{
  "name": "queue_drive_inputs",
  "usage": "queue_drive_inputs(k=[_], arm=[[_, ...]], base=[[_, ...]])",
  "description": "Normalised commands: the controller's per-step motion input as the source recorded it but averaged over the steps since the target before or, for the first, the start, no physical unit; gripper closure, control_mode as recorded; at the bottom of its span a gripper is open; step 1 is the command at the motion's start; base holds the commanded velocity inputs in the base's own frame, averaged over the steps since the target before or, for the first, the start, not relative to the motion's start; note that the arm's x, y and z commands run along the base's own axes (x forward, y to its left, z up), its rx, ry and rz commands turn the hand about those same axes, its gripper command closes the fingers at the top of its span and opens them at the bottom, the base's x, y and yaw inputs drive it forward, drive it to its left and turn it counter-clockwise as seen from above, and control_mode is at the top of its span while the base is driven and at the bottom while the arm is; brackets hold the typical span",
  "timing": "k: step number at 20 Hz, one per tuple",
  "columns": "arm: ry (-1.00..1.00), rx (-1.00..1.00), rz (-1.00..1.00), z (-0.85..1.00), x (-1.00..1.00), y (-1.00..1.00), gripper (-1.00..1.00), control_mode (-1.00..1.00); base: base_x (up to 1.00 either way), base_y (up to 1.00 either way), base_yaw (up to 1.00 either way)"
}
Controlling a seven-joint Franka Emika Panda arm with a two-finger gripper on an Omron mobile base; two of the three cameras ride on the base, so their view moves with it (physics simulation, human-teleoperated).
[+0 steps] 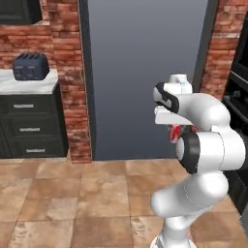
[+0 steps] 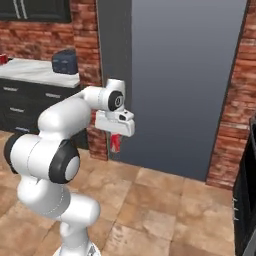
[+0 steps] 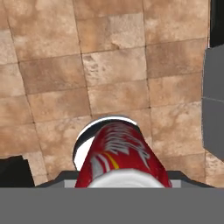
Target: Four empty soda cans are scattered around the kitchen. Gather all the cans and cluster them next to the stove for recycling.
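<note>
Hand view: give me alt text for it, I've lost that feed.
A red soda can with pale lettering sits in the gripper, seen from above. Below it lies a brown tiled floor, with a grey panel at the right edge.

I am viewing the arm as a chain of glossy white, rounded cylindrical links, each parting at a dark, near-black joint band. I am noting a large black ring at the elbow joint and a smaller black disc with a pale centre on the wrist. I am seeing a boxy white hand below the wrist.
</note>
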Motion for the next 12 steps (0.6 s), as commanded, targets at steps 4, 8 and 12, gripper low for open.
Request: queue_drive_inputs(k=[4,8,12], arm=[[0.0,0.0,0.0,0.0,0.0,0.0,1.0,1.0],[0.0,0.0,0.0,0.0,0.0,0.0,1.0,1.0],[0.0,0.0,0.0,0.0,0.0,0.0,1.0,1.0]], base=[[1.0,-0.04,0.69],[1.0,-0.09,0.74],[1.0,-0.08,0.74]])
